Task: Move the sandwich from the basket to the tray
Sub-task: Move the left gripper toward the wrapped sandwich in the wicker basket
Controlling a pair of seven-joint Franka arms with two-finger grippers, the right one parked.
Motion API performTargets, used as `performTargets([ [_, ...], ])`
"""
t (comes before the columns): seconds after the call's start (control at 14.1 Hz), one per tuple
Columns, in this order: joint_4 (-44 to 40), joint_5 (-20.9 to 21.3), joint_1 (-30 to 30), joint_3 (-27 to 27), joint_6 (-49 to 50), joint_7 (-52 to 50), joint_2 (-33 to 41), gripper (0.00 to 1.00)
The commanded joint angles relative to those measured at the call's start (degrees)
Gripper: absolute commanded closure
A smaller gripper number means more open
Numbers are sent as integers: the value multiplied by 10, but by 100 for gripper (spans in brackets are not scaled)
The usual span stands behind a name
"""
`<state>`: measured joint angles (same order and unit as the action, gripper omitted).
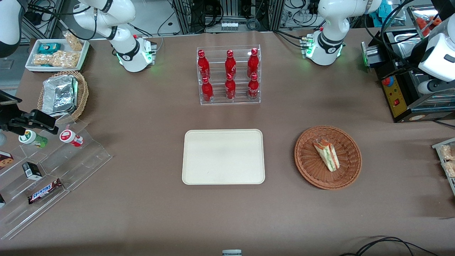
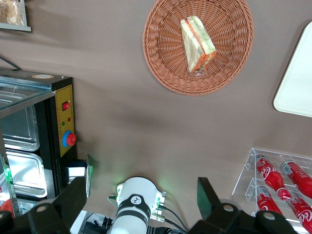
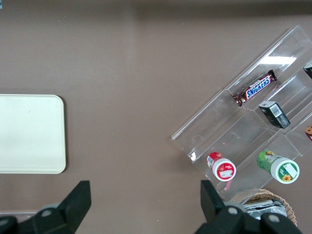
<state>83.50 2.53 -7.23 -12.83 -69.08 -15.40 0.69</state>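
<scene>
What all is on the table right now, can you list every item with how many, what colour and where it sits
sandwich: 1, white bread with green and red-orange layers, in the basket
basket: 1, reddish-brown wicker, toward the working arm's end
tray: 1, cream, mid-table beside the basket, bare
cola bottles: 6, red, in a clear rack farther from the front camera than the tray
clear stepped stand: 1, toward the parked arm's end
Snickers bar: 1, brown, on the stand
small tubs: 2, one red-white, one green, on the stand
tan basket: 1, holds foil containers
white snack tray: 1, holds snack packets
black appliance: 1, at the working arm's end
gripper: 1, black fingers open, high above the table near its arm's base
</scene>
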Motion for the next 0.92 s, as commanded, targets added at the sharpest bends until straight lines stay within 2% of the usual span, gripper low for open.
performTargets([
  [0.0, 1, -5, 2, 3, -5, 4, 10, 0],
  [0.21, -11, -3, 3, 3, -4, -2, -1, 0],
  [0.5, -4, 8, 2, 3, 11, -65, -68, 0],
  [0.85, 25, -3, 2, 3, -90, -92, -139, 0],
])
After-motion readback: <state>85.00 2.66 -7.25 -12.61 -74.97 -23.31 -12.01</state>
